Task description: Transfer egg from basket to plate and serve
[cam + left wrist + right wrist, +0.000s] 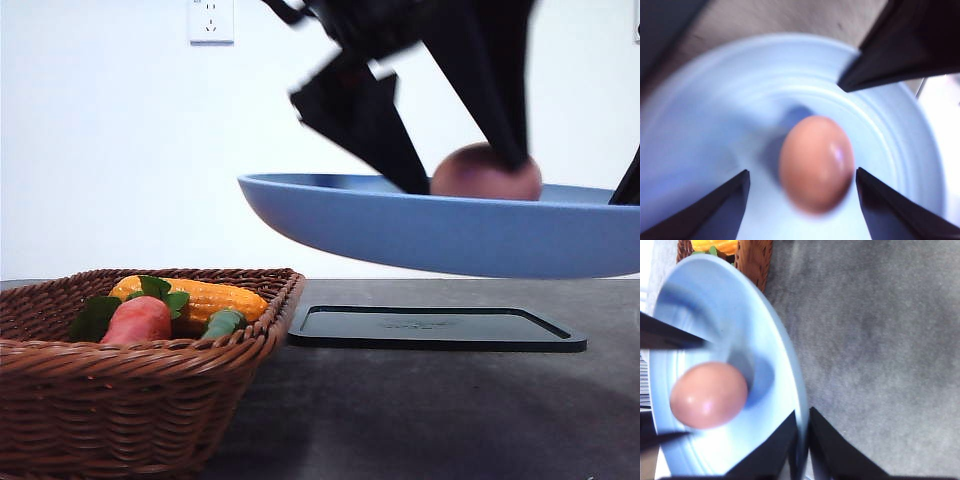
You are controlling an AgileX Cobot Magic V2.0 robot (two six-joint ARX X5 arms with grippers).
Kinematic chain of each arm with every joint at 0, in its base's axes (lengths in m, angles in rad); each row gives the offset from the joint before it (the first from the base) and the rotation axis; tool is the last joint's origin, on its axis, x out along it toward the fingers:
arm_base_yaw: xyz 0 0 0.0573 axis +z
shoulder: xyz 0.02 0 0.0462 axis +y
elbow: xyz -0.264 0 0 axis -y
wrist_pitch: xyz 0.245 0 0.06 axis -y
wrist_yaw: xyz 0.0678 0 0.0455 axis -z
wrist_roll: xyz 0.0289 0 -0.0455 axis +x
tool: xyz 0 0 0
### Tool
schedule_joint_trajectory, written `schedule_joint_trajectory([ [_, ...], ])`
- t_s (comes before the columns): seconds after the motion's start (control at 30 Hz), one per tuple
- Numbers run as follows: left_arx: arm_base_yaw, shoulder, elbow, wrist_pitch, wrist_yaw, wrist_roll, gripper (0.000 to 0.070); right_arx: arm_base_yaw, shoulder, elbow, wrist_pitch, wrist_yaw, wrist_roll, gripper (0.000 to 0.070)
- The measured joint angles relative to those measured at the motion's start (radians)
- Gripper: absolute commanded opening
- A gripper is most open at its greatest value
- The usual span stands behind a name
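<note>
- The egg (486, 172) is seen lying in the blue plate (450, 235), which is held in the air above the worktop (420, 410) and above the black tray (435, 328); the basket (130, 400) is left well to the side, with corn (205, 298) and a carrot-like vegetable (138, 320) inside.
- The left hand (802, 182) is held open over the plate, one finger on each side of the egg with a gap at each side; nothing is gripped by it.
- The right hand (802, 440) is closed on the plate's rim, the edge being pinched between its fingers.
- The step in hand is judged to be the release of the egg and the serving of the plate.
- The left hand should be lifted straight up, so that the egg is not brushed by either finger and set rolling.
- The plate is tilted slightly in the front view; it should be kept level and moved slowly, since a smooth egg on a shallow plate is judged likely to roll towards the rim.
- A single-edge pinch gives little support, so sudden turns of the right hand should be avoided.
</note>
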Motion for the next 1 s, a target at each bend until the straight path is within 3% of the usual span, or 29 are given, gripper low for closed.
schedule_joint_trajectory([
  [0.27,0.059,-0.259,0.000,-0.071,-0.003,-0.003,0.0427,-0.033,0.131,0.003,0.027,0.001,-0.014,0.0000],
  [0.43,0.087,-0.423,0.000,-0.100,-0.076,-0.003,0.0426,-0.074,0.254,0.056,0.068,0.001,-0.036,0.0000],
  [0.7,0.103,-0.669,0.000,-0.134,-0.198,0.006,0.0426,-0.164,0.506,0.294,0.080,0.003,-0.100,0.0000],
  [1.0,0.103,-0.859,0.000,-0.137,-0.259,0.009,0.0426,-0.203,0.845,0.624,0.107,0.011,-0.112,0.0000],
])
